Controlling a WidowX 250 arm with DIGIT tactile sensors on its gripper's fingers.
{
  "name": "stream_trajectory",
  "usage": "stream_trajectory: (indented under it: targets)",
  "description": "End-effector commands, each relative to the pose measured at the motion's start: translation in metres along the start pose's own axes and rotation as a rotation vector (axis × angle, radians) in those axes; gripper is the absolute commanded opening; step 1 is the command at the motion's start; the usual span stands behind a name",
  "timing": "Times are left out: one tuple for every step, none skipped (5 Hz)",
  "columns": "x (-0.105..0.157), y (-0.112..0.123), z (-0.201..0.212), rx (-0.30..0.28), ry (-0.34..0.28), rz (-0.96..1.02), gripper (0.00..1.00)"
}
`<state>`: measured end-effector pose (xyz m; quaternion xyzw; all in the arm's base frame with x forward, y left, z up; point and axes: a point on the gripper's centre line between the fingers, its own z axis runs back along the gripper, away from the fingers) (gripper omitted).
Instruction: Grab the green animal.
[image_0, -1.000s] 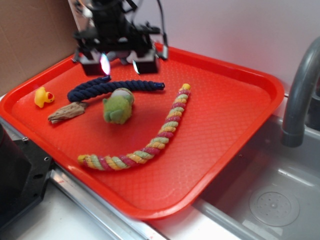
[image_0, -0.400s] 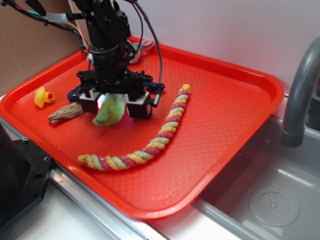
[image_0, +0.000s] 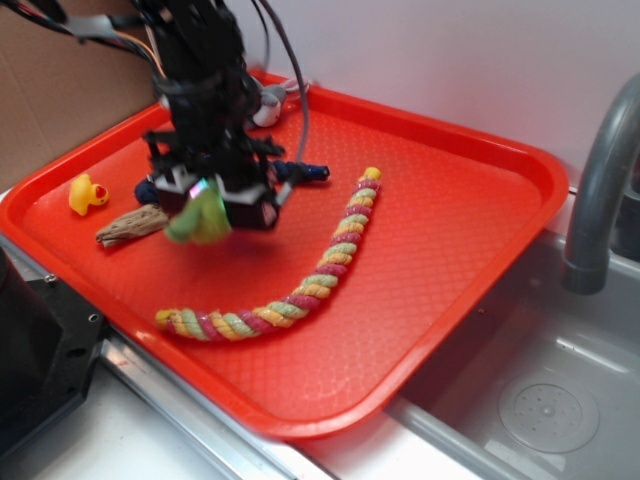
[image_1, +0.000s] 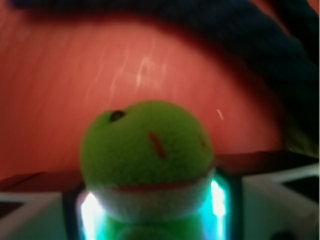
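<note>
Tray: a red plastic tray (image_0: 450, 230) lies on the counter beside a grey sink (image_0: 540, 400), and a grey faucet (image_0: 600, 190) stands at the right edge of the exterior view.

In the tray: a multicoloured twisted rope (image_0: 300, 285) curves from the front left up toward the middle. A dark blue rope (image_0: 300, 170) lies behind the gripper and is mostly hidden by it. A small brown piece of wood (image_0: 130, 225) lies at the left, and a yellow rubber duck (image_0: 87, 192) sits near the left rim, apart from the wood. A grey plush (image_0: 268, 105) shows a little at the back rim, behind the arm.

Green animal, place: the green animal (image_0: 200, 218) is between the fingers of the gripper (image_0: 215, 205), over the left-middle part of the tray, just right of the wood piece. It looks lifted from the tray floor, but the exterior view is blurred here, so I cannot be sure.

Green animal, direction: in the wrist view the green animal (image_1: 147, 160) shows a round green head with a dark eye, a small orange mark and a cream band under a red line. The head points toward the back of the tray, so its long axis runs roughly across the gripper's direction.

Fingers: they pinch the toy from both sides, the pads (image_1: 220, 202) pressed against its lower part with bright light glowing at each side.
</note>
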<state>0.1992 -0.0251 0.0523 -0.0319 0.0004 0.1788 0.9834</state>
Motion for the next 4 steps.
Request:
stream_trajectory:
  targets:
    - [0.017,0.029,0.115,-0.123,-0.104,-0.178,0.0]
    - [0.005,0.015,0.165,-0.124,-0.211,-0.17,0.0]
    - [0.0,0.004,0.211,-0.148,-0.179,-0.211,0.0]
    - [-0.002,0.004,0.2,-0.038,-0.18,-0.226,0.0]
